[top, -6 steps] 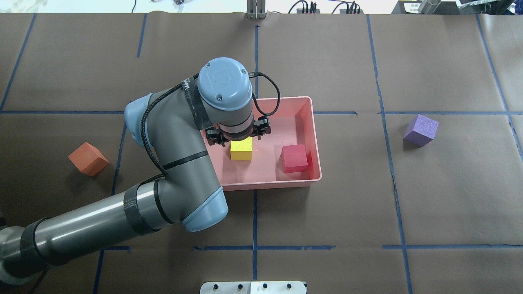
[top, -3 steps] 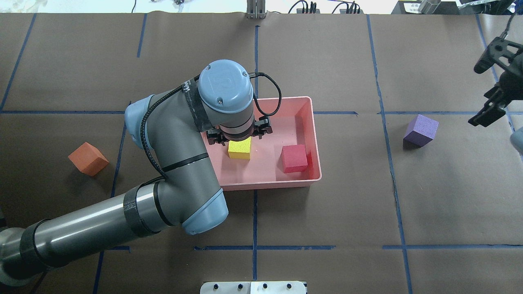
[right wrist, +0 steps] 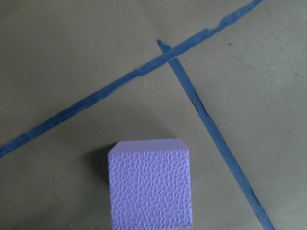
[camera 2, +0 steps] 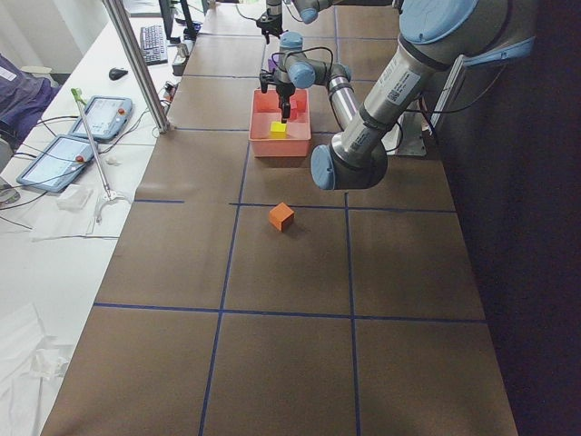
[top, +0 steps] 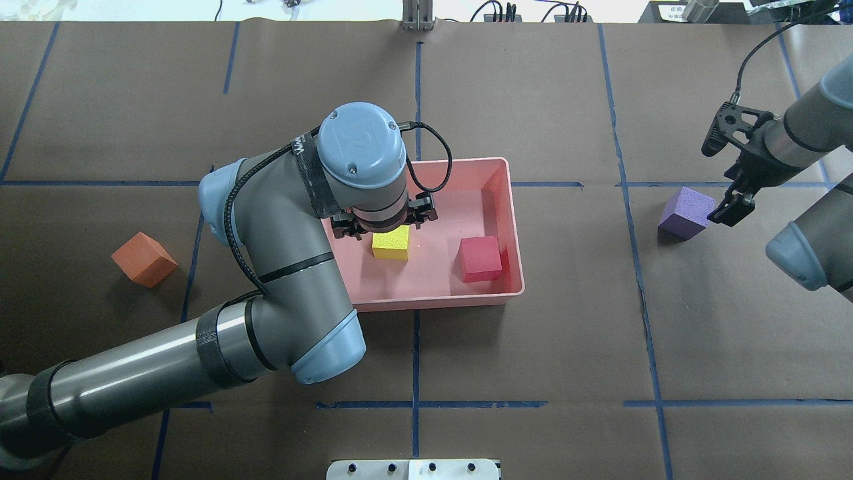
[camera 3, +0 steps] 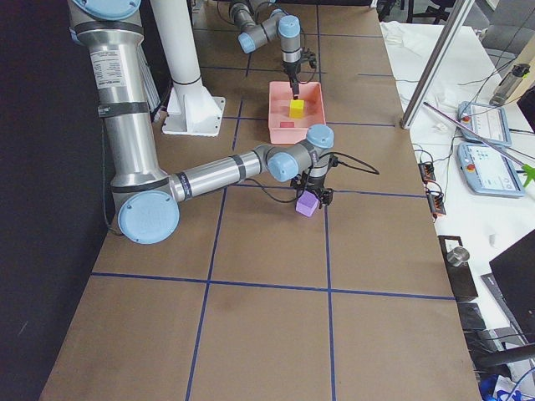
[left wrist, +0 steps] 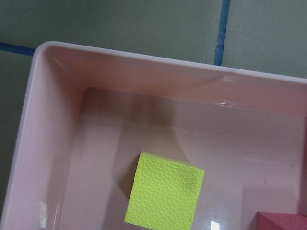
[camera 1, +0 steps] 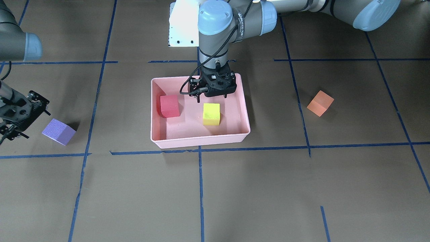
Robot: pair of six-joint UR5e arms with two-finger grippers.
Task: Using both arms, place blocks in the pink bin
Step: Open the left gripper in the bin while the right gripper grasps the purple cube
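The pink bin (top: pixel 440 300) (camera 1: pixel 201 141) sits mid-table. On its floor rest the yellow-green block (top: pixel 390 244) (camera 1: pixel 211 114) (left wrist: pixel 164 196) and the red block (top: pixel 480 258) (camera 1: pixel 169 106). My left gripper (camera 1: pixel 211 96) hangs open just above the yellow-green block and holds nothing. The purple block (top: pixel 686 212) (camera 1: pixel 58 131) (right wrist: pixel 151 184) lies on the paper to the bin's right. My right gripper (top: pixel 718 179) (camera 1: pixel 32 119) is open close beside it, slightly above the table. The orange block (top: pixel 144 259) (camera 1: pixel 320 103) lies alone on the left.
Brown paper with blue tape lines covers the table. The white pedestal base (camera 1: pixel 183 23) (top: pixel 413 469) stands at the robot's edge, near the bin. A side bench with tablets (camera 2: pixel 64 145) and a metal post (camera 2: pixel 136 64) borders the far edge.
My right arm has come in from the right edge and its open gripper now sits next to the purple block. My left wrist has shifted slightly; the yellow-green block stays on the bin floor.
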